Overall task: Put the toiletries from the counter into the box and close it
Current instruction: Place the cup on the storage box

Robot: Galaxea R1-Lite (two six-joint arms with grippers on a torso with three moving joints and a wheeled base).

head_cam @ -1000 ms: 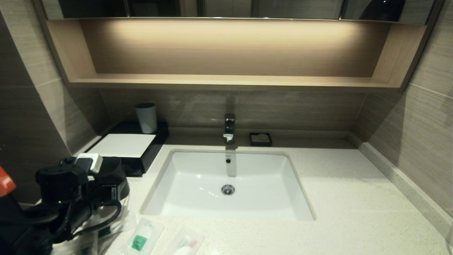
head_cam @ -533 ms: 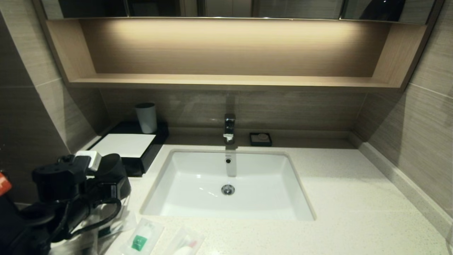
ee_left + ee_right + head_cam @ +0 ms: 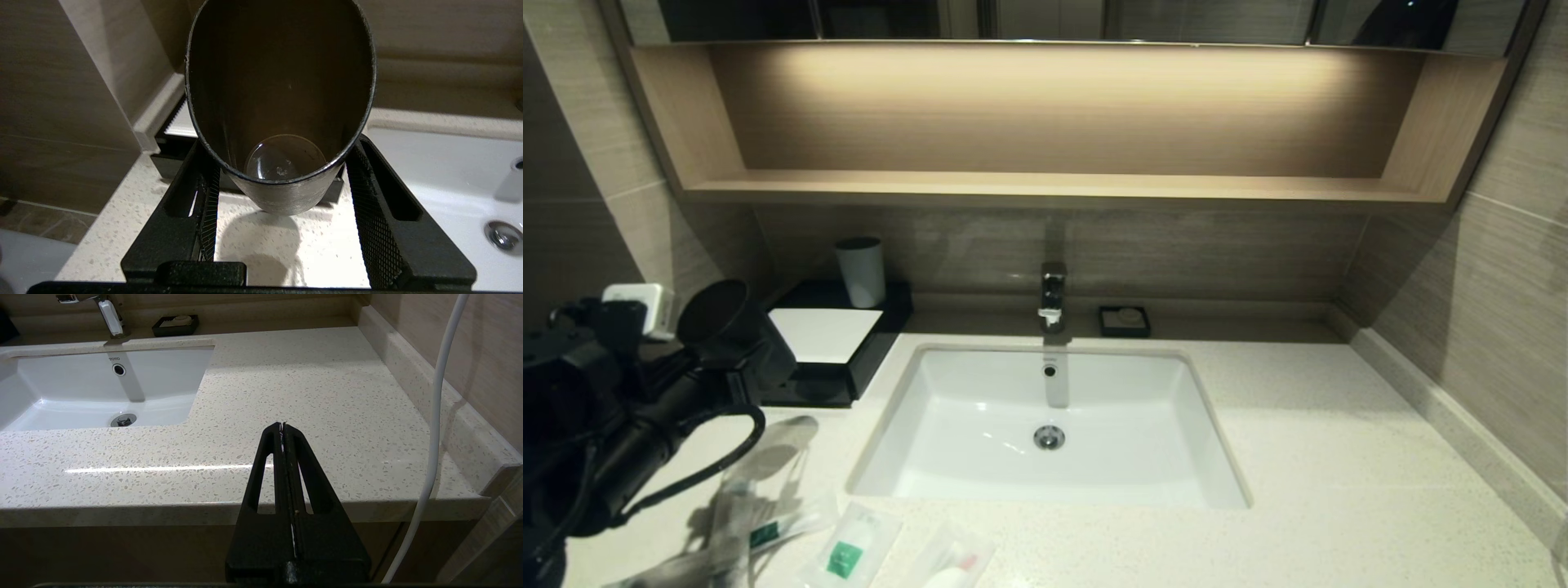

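Head view: the left gripper (image 3: 715,343) carries a black tumbler (image 3: 731,331) above the table (image 3: 1339,490), just before the box (image 3: 837,351); toiletries (image 3: 849,551) lie nearer, unpacked. Left wrist view: jaws clamped on the tumbler, likely being cleared aside; packing comes next. Right wrist view: right gripper (image 3: 282,428) closed, idle, well apart from the box.

Speckled off-white stone counter (image 3: 318,396) looks polished; white sink (image 3: 980,457) glossy; dark brushed-metal tumbler (image 3: 282,102) matt; toiletries (image 3: 849,547) in clear plastic.
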